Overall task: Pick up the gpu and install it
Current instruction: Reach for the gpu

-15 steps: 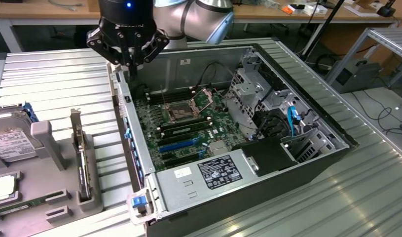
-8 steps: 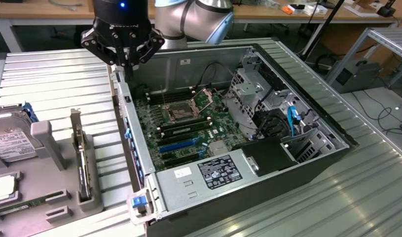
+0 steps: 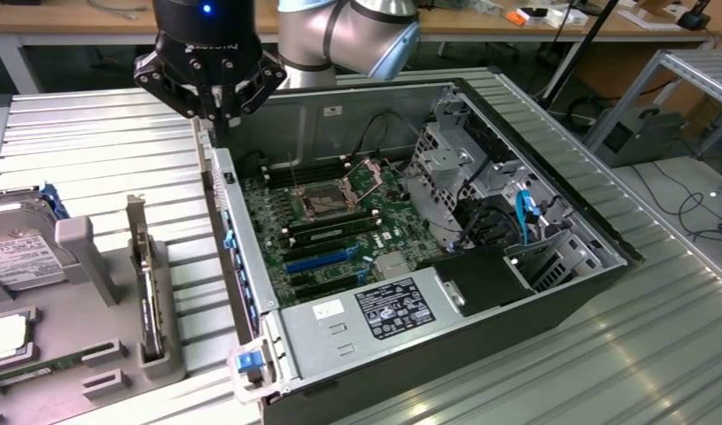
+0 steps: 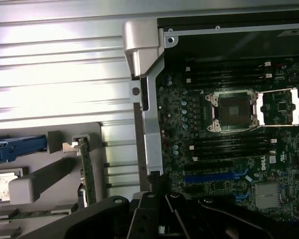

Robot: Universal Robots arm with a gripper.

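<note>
The gpu (image 3: 145, 297) stands on edge in a slot of the grey holder (image 3: 95, 354) at the exterior view's left, its silver bracket at the far end. It appears as a thin card (image 4: 87, 174) in the wrist view too. My gripper (image 3: 221, 122) hangs shut and empty above the far left corner of the open computer case (image 3: 337, 328), well above and beyond the gpu. In the wrist view its black body (image 4: 159, 219) sits over the case's side rail (image 4: 152, 134), between the holder and the motherboard (image 4: 229, 149).
The motherboard (image 3: 325, 221) lies open inside the case, with a CPU socket (image 4: 233, 109), memory slots and blue expansion slots (image 4: 214, 175). A silver hard drive (image 3: 18, 257) rests at the exterior view's left. The drive cage (image 3: 455, 164) and cables fill the case's right side. The ribbed metal table (image 3: 89, 142) surrounds everything.
</note>
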